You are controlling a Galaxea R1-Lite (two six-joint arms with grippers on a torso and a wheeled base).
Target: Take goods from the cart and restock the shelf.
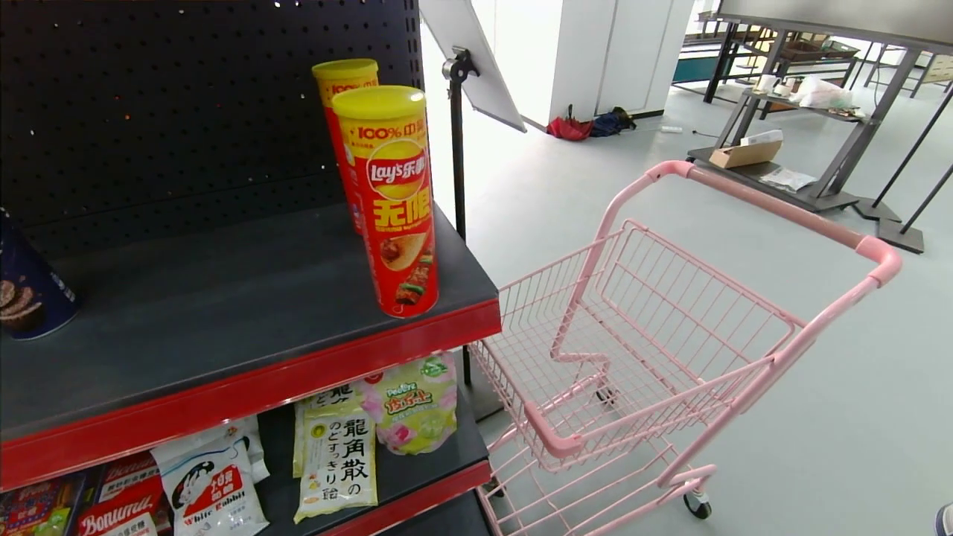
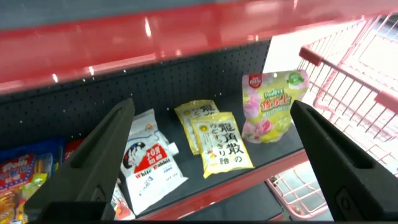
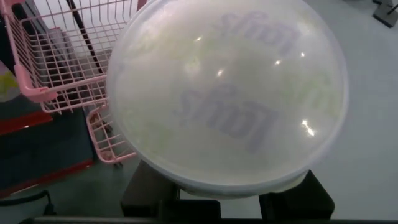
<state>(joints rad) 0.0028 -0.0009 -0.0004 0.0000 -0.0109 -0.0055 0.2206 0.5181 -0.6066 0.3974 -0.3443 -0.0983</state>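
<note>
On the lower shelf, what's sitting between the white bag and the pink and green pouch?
Two yellow packets, overlapping, lie between the white bag and the pouch; the left wrist view shows it.

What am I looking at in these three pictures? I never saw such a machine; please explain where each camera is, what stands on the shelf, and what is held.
This is a two-armed robot restocking a shop shelf. The head camera looks down: three tall cans stand on the upper shelf, snack bags lie on the shelf below, and a pink cart stands to the right. The left wrist camera shows the left gripper, two dark fingers, open and empty, facing those bags. The right wrist camera shows a round container with a clear lid, very near the lens, held in the right gripper.
</note>
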